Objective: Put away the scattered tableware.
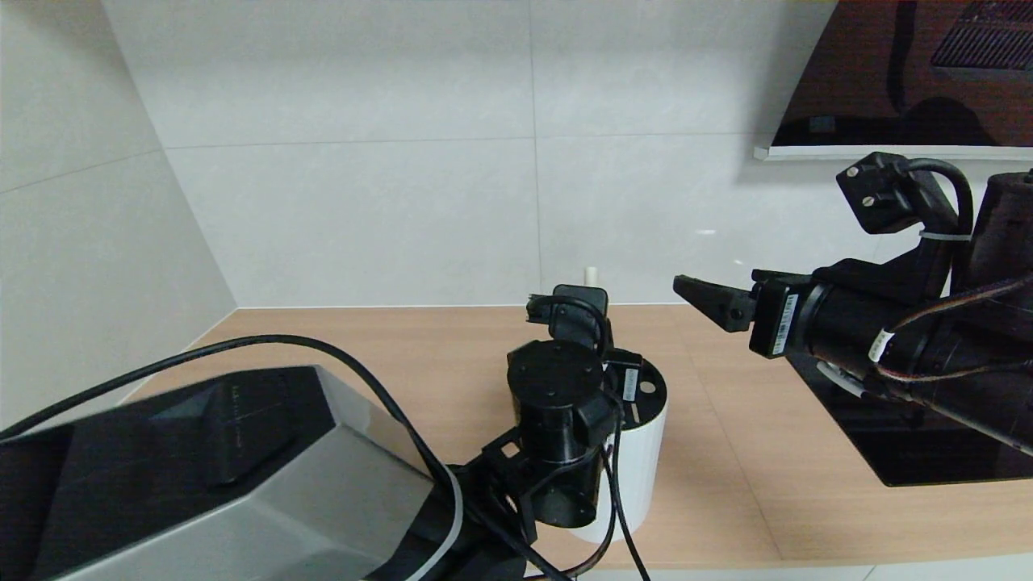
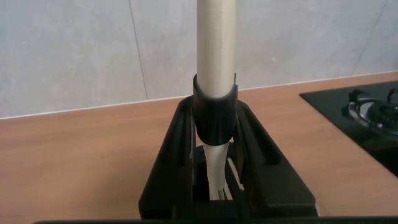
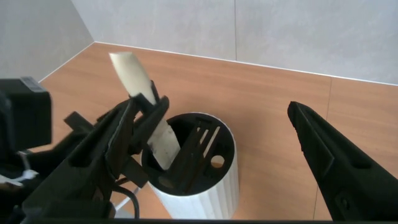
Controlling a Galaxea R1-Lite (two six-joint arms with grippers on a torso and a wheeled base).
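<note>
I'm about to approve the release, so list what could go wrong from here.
1. The cream utensil sits tilted in the left gripper, its lower end among the black dividers of the white holder; it may catch there rather than drop in.
2. The holder stands near the counter's front edge; a sideways tug could tip it.
3. The right gripper hangs open nearby; the left arm might clip it when lifting away.

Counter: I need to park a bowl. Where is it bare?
Bare: the counter from the holder out to the left wall, and the strip between holder and hob. Crowded: at the holder, where the left gripper clamps a handle.
</note>
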